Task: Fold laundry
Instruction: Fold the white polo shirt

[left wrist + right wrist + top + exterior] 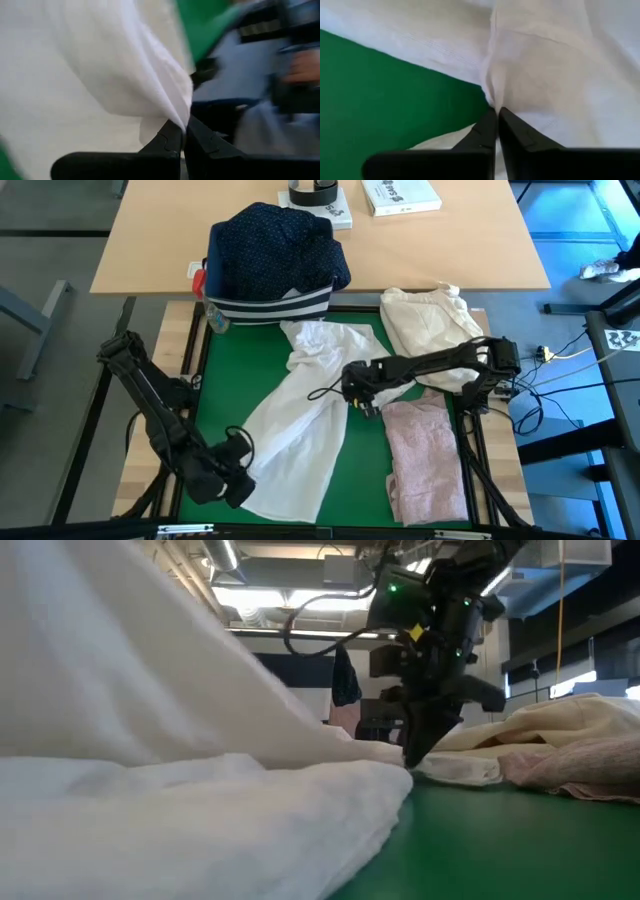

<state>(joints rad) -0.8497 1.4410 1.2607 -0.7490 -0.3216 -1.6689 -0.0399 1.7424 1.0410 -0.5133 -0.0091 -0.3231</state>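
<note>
The green mat (360,470) carries the work, and the white shirt (300,420) sprawls across its middle, running from the near left corner up toward the bin (270,305) at the far edge, so both arms can take opposite ends of it. The navy dotted shirt (275,245) sits heaped in that bin; the cream bundle (430,320) lies at the far right, and the pink top (425,460) lies flat at the near right, touching the white shirt's edge, seemingly waiting its turn. The left gripper (235,480) is at the near left corner, closed tight on the shirt's hem; its wrist view shows cloth pinched between the fingertips (172,140) and draping upward, which the high view cannot resolve. The right gripper (362,402) reaches in to the shirt's right edge, mid-mat; its own wrist view shows the fingers (512,135) pressed together with a fold of white cloth gathered at their tips, a grip probably meant for lifting that edge across. The low view adds that this gripper points down at a slant, its tips at the white cloth.
</note>
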